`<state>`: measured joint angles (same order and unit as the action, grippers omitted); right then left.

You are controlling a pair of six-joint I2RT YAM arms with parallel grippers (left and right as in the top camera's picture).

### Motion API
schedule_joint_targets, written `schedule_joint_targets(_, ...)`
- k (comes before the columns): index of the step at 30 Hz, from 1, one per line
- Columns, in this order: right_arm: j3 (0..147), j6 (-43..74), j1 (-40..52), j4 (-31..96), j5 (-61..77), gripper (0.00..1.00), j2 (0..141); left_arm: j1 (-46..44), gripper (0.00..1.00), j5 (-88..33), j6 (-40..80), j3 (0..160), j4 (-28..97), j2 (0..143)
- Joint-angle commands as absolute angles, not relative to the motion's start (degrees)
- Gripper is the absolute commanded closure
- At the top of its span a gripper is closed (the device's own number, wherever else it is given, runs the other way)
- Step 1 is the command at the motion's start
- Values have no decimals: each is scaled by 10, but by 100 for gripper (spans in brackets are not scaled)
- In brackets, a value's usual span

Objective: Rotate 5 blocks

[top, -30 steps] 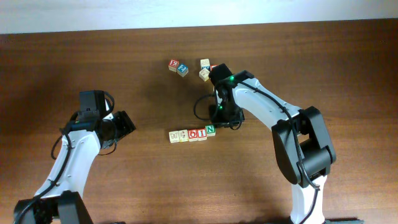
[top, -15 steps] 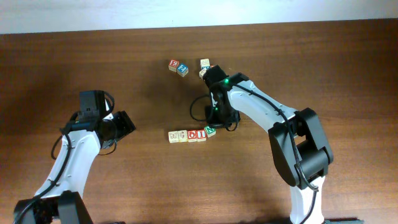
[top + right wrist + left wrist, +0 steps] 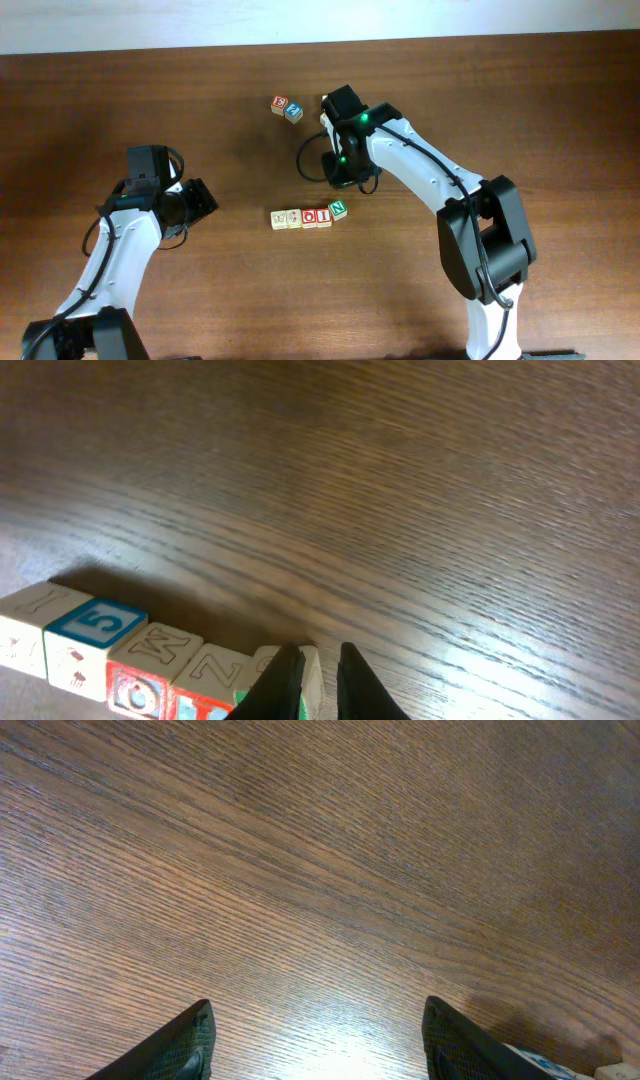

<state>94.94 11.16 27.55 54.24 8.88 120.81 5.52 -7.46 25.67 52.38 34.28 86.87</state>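
blocks (image 3: 310,216) in a left-right row, end cube skewed, partly hidden behind right gripper (image 3: 320,652), its fingers nearly pressed together; left gripper (image 3: 318,1008) spread.

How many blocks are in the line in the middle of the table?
5, side by side, left to right: first pale block, second pale block, first red-lettered block, second red-lettered block, green-lettered block. None seems hidden.

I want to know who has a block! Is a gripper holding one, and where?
Nothing is held. The left gripper is open over the table; the right gripper is nearly shut and empty, near the N block.
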Motion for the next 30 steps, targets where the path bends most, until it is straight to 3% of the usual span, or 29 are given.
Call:
schedule_joint_targets(1,941,77,285,534,103,86,1194,53,36,-71,247,523,344,862)
schedule_joint_targets(30,886,155,304,524,69,90,1194,53,36,-71,247,523,348,862)
